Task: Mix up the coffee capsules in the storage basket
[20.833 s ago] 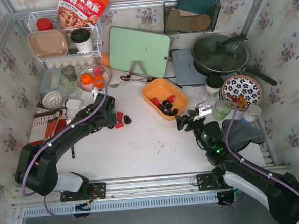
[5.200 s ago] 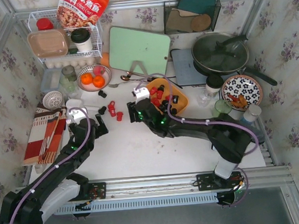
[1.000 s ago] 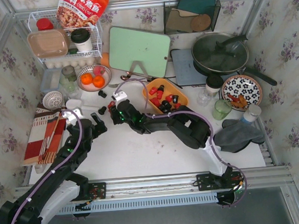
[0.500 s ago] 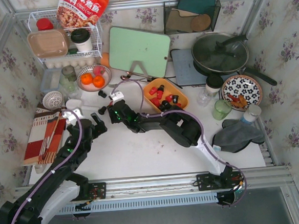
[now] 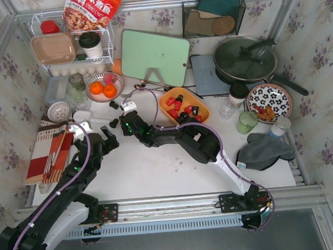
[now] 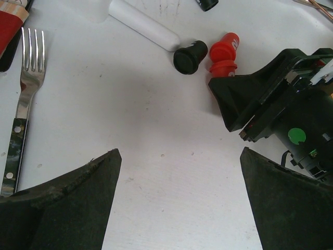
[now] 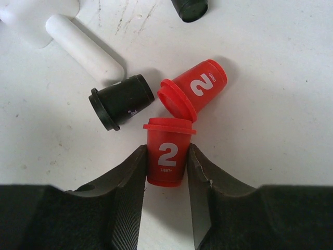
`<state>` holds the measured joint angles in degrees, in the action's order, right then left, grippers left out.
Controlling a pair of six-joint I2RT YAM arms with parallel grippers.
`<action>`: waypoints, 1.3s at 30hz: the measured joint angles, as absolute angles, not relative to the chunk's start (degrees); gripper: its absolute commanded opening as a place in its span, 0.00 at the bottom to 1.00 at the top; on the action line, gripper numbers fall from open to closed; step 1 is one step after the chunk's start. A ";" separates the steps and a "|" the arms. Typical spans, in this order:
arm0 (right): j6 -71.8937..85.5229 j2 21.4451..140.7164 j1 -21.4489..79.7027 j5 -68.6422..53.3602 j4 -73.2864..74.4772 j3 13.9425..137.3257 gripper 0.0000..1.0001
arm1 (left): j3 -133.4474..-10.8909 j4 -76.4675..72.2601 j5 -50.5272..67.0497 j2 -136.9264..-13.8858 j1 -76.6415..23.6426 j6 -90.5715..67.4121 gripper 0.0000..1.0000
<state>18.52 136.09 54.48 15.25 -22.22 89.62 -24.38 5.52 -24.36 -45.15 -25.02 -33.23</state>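
Note:
The orange storage basket (image 5: 205, 107) sits at mid table and holds several red and black coffee capsules (image 5: 179, 106). My right gripper (image 5: 124, 119) reaches left of the basket. In the right wrist view it (image 7: 166, 149) is closing on a red capsule (image 7: 167, 156) marked "2", lying on the table. A second red capsule (image 7: 195, 88) and a black capsule (image 7: 120, 101) lie just beyond it, and another black one (image 7: 190, 8) farther off. My left gripper (image 5: 107, 139) is open and empty (image 6: 178, 153) over bare table, near the black capsule (image 6: 190, 56).
A white handle (image 7: 83, 49) lies beside the loose capsules. A fork (image 6: 26, 78) and striped cloth (image 5: 48, 147) are at the left. A bowl of oranges (image 5: 104, 88), green cutting board (image 5: 155, 57), pan (image 5: 245, 59), patterned plate (image 5: 269, 100) and grey cloth (image 5: 262, 150) surround the area.
My right gripper has moved far left and down onto the loose capsules. The left arm has moved slightly.

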 measured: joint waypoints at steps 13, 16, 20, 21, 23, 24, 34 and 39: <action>19.14 131.15 54.59 14.85 -21.93 83.85 0.15 | -24.38 5.58 -24.32 -45.17 -25.02 -33.23 0.99; 19.03 128.64 54.57 14.87 -22.48 81.95 0.15 | -24.38 5.56 -24.32 -45.19 -25.02 -33.23 0.99; 18.61 125.08 54.57 15.35 -23.27 79.29 0.15 | -24.38 5.56 -24.18 -45.52 -25.02 -33.26 0.99; 18.37 124.07 54.52 15.49 -23.73 78.54 0.15 | -24.38 5.56 -24.18 -45.54 -25.02 -33.26 0.99; 17.67 122.10 54.52 16.32 -24.32 77.01 0.15 | -24.38 5.54 -24.18 -45.52 -25.02 -33.26 0.99; 17.61 121.27 54.50 16.60 -24.77 76.23 0.15 | -24.38 5.56 -24.18 -45.50 -25.02 -33.26 0.99; 14.09 113.06 53.54 22.41 -26.28 68.05 0.16 | -24.38 5.54 -24.05 -45.47 -25.02 -33.26 0.99; 9.23 108.03 52.45 29.61 -26.02 63.96 0.17 | -24.38 5.56 -23.92 -45.43 -25.02 -33.28 0.99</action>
<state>9.23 108.03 52.45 29.61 -26.02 63.96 -24.38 5.56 -23.92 -45.43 -25.02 -33.28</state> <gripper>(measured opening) 0.345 0.990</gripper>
